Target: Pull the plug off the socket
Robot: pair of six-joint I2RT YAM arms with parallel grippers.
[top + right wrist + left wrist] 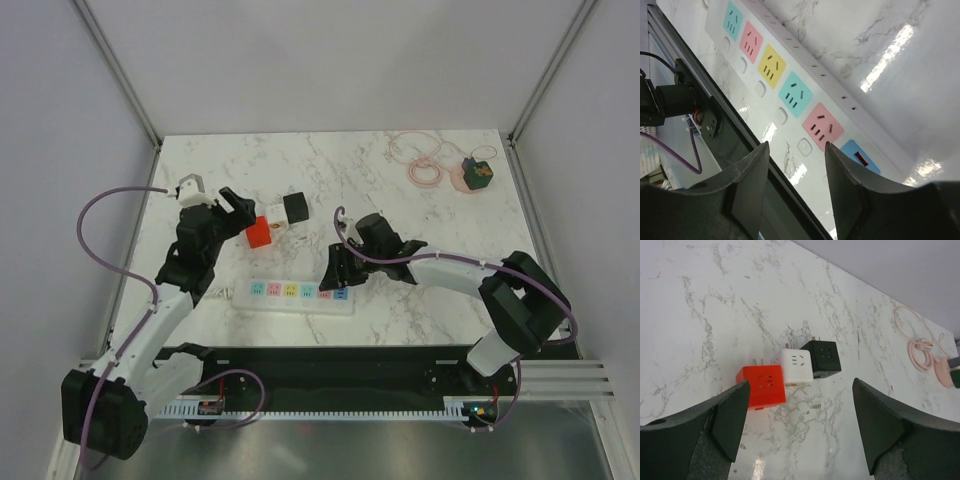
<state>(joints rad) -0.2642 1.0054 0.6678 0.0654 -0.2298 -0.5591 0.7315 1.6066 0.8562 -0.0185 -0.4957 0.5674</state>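
Note:
The white power strip (300, 293) lies flat near the table's front edge, with pastel outlets in a row. All its outlets that show in the right wrist view (807, 72) are bare. Three cube plugs lie together on the marble behind it: red (259, 234), white (277, 222) and black (294, 207). They also show in the left wrist view, red (761, 385), white (796, 366) and black (823, 357). My left gripper (232, 205) (800, 415) is open and empty, just short of the red cube. My right gripper (336, 275) (796, 146) is open and empty over the strip's right end.
A coiled pink cable (418, 160) (920, 347) and a green and pink object (476, 173) lie at the back right. The black front rail (715, 117) with wiring runs just beside the strip. Grey walls enclose the table.

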